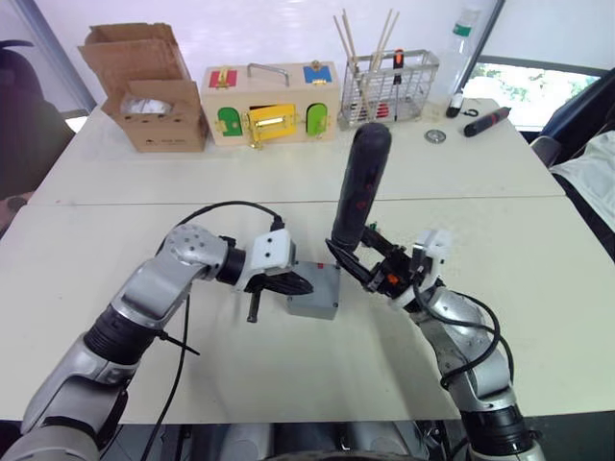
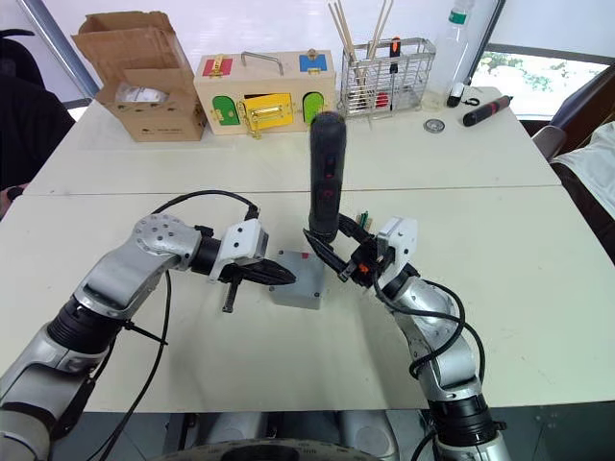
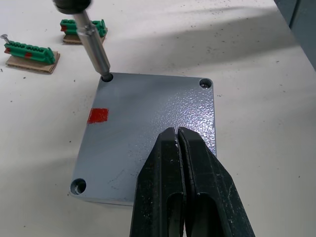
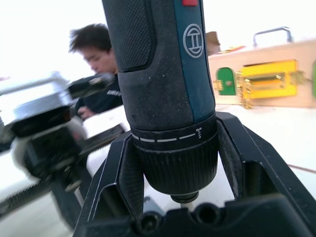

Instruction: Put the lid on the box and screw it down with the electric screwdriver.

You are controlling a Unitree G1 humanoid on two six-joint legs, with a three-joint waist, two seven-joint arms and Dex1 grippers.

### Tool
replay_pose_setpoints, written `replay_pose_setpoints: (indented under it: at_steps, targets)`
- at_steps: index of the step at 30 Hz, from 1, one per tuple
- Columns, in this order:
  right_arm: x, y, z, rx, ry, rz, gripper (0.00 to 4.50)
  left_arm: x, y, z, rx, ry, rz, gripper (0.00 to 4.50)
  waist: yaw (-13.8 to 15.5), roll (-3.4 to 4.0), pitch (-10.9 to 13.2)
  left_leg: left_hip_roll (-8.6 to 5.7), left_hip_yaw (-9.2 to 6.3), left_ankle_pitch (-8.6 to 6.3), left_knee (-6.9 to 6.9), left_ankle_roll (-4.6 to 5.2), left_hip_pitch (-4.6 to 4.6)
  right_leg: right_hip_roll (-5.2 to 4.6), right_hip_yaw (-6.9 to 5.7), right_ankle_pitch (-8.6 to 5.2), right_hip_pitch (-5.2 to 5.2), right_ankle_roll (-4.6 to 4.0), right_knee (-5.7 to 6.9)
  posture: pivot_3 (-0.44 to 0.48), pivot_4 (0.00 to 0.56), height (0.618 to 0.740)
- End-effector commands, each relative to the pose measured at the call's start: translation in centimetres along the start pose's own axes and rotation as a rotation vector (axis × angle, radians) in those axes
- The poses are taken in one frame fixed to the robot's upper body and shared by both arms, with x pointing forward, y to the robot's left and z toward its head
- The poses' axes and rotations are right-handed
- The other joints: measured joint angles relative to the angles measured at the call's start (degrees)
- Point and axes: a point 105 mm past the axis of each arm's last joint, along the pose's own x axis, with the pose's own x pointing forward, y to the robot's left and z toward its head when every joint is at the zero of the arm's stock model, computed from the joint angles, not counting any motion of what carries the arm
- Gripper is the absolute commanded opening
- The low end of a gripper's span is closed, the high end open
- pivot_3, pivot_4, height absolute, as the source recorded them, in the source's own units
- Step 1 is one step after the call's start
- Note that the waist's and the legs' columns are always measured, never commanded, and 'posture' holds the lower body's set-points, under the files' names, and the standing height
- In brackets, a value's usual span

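- Driving a corner screw while seated on the worktop (image 1: pixel 288 375): lid (image 3: pixel 148 128) already flat on the box (image 1: pixel 315 305), which sits near the middle front, between both arms
- Holding the electric screwdriver (image 1: pixel 360 187) close to upright, clamped low on its collar by the right end effector (image 4: pixel 175 190); best kept plumb over the hole so the bit does not cam out or skate across the grey plate
- Pressing down with the left end effector (image 3: pixel 178 163), fingers together, tips resting around the lid's middle; worth keeping that pressure steady so the lid cannot turn under torque
- Seated in the far corner hole by the red mark (image 3: pixel 97 115): the metal bit (image 3: pixel 94 42); likely three holes left, so light push, short run, then lift straight out
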Motion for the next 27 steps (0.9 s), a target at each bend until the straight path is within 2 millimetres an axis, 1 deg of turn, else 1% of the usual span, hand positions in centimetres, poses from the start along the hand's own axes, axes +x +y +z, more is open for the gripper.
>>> replay_pose_setpoints:
  at_steps: [1,6,10,14,16,20,24,26,27]
  targets:
    - [-1.8,0.2,-4.8,0.105,0.198,-0.014,1.77,0.2,-0.3,-0.6,-0.014,0.029,-0.004,0.0,0.0,-0.03,-0.1,0.0,-0.01,-0.01,-0.02,0.01,0.02,0.0,-0.01,0.0,0.03,0.0,-0.03,0.0,0.15,0.74]
    - [-1.9,0.2,-4.7,0.089,0.197,-0.01,1.77,0.1,-0.4,-0.7,-0.016,0.03,0.0,0.0,0.0,-0.09,-0.2,0.0,-0.04,-0.03,-0.1,0.06,0.24,0.0,-0.03,0.0,0.28,0.0,-0.15,0.0,0.15,0.74]
    - [-2.1,0.5,-4.8,0.062,0.214,0.017,1.77,0.1,-0.4,-0.7,-0.018,0.03,-0.001,0.0,0.0,-0.1,-0.2,0.0,-0.04,-0.06,-0.3,0.09,0.72,0.0,-0.03,-0.01,0.74,-0.01,-0.37,0.0,0.15,0.74]
    - [-2.2,0.6,-4.9,0.052,0.218,0.024,1.77,0.2,-0.4,-0.7,-0.019,0.032,-0.002,0.0,0.0,-0.14,-0.2,0.0,-0.05,-0.08,-0.31,0.11,0.73,-0.01,-0.03,-0.02,0.76,-0.01,-0.41,0.0,0.15,0.74]
    - [-1.9,0.3,-4.0,0.034,0.186,0.011,1.77,0.2,-0.4,-0.7,-0.019,0.031,-0.003,0.0,0.0,-0.14,-0.2,0.0,-0.05,-0.08,-0.31,0.12,0.73,-0.01,-0.03,-0.02,0.76,-0.01,-0.42,0.0,0.15,0.74]
    - [-1.0,-0.4,-1.1,-0.032,0.113,-0.003,1.77,0.5,-0.3,-1.0,-0.021,0.033,-0.005,0.0,0.1,-0.12,-0.2,0.0,-0.05,-0.08,-0.32,0.12,0.7,-0.03,-0.03,-0.02,0.74,-0.01,-0.43,0.0,0.15,0.74]
    - [-0.8,0.2,0.5,-0.047,0.091,0.029,1.77,0.9,-0.3,-1.1,-0.026,0.025,-0.007,0.0,0.3,-0.12,-0.2,-0.01,-0.05,-0.08,-0.33,0.11,0.61,-0.06,-0.03,-0.02,0.7,-0.01,-0.5,0.0,0.15,0.74]
    - [-0.6,0.3,2.0,-0.046,0.045,0.029,1.77,1.0,-0.2,-1.2,-0.028,0.023,-0.008,0.0,0.3,-0.12,-0.2,-0.02,-0.05,-0.09,-0.34,0.12,0.58,-0.08,-0.03,-0.02,0.69,-0.01,-0.54,0.0,0.15,0.74]
    - [-0.4,0.2,3.1,-0.044,0.011,0.025,1.77,1.1,-0.2,-1.3,-0.029,0.022,-0.008,0.0,0.3,-0.13,-0.2,-0.02,-0.05,-0.09,-0.35,0.12,0.56,-0.08,-0.03,-0.02,0.68,0.0,-0.55,0.0,0.15,0.74]
